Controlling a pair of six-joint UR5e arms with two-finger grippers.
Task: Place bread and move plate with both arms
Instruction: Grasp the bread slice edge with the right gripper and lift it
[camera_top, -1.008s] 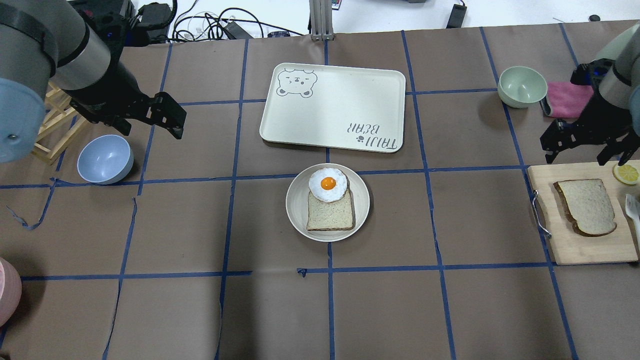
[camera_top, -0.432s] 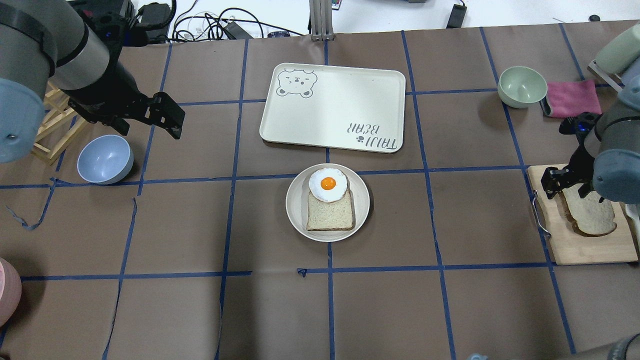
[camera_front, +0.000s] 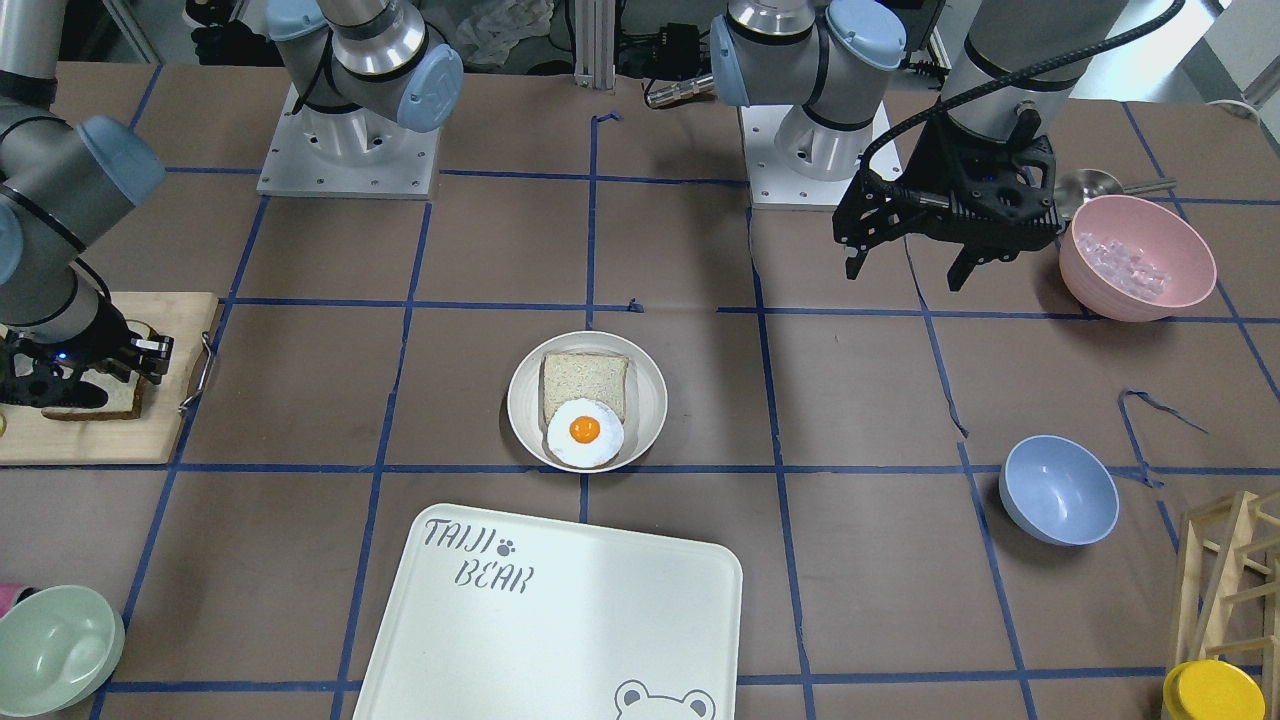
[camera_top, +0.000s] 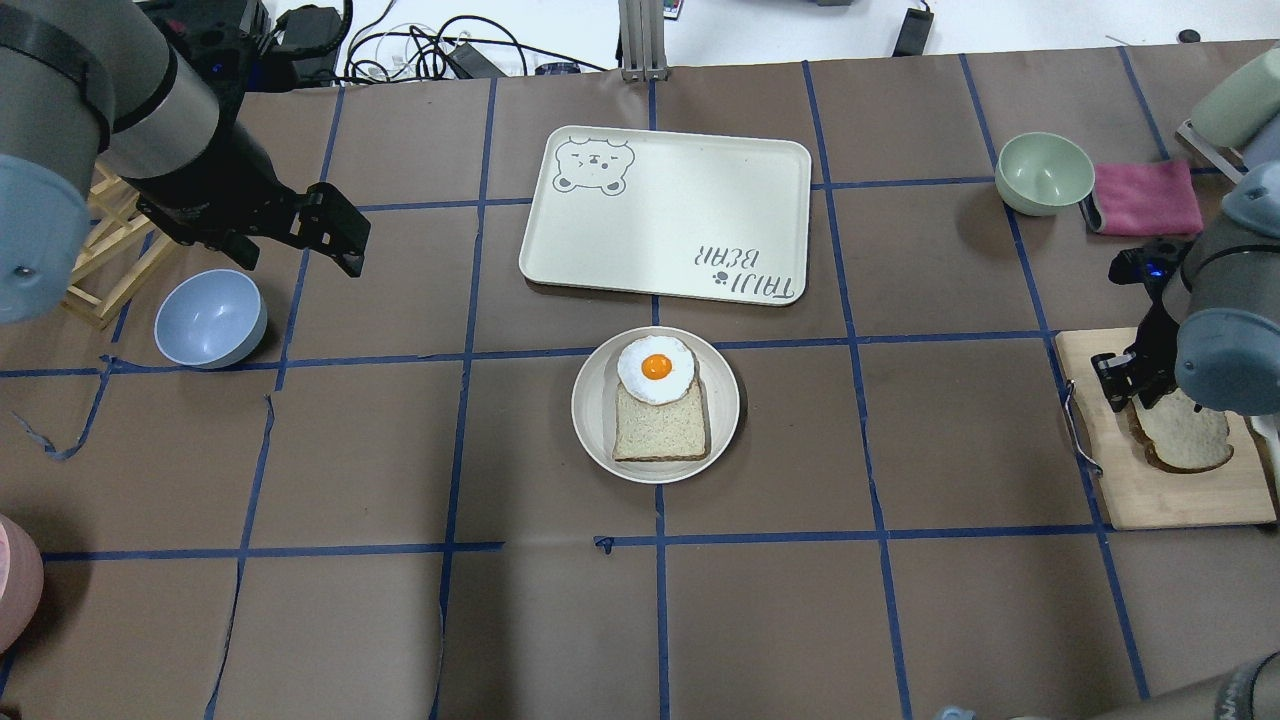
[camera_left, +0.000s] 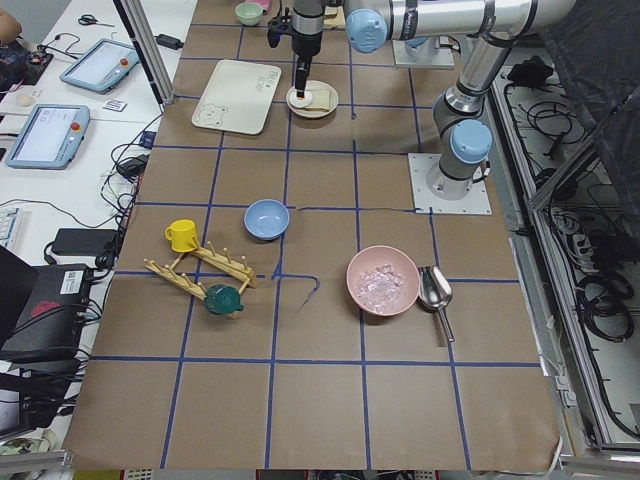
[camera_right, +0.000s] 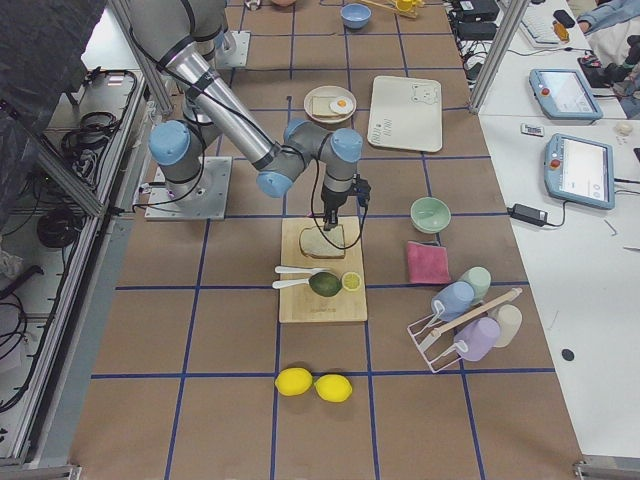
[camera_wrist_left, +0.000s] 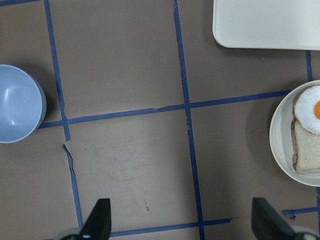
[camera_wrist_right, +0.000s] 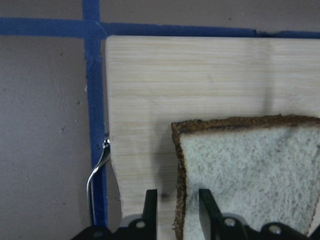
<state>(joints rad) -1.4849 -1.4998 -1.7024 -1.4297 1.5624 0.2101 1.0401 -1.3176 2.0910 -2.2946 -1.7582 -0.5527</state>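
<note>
The bread (camera_wrist_right: 250, 185), pale with a dark crust, lies flat on a wooden cutting board (camera_top: 1150, 490) at the table's right. My right gripper (camera_wrist_right: 178, 202) is down on it. Its fingers have narrowed to about half open astride the crusted edge, one over the board and one over the crumb. In the overhead view the right arm covers only the upper part of the bread (camera_top: 1190, 445). The cream plate (camera_top: 590, 420) sits at the table's centre, holding a squarer slice (camera_top: 660, 430) and a fried egg (camera_top: 655, 368). My left gripper (camera_top: 350, 235) hovers open and empty, far left of the plate.
A bear-printed tray (camera_top: 665, 215) lies just beyond the plate. A blue bowl (camera_top: 210, 318) and a wooden rack (camera_top: 100, 250) are near the left gripper. A green bowl (camera_top: 1045, 172) and a pink cloth (camera_top: 1145, 195) sit behind the board. A pink bowl (camera_front: 1135, 255) stands near the left arm.
My right arm swung from behind the board down onto the bread, and its fingers went from wide apart to about half open on the crust. The left arm stayed still.
</note>
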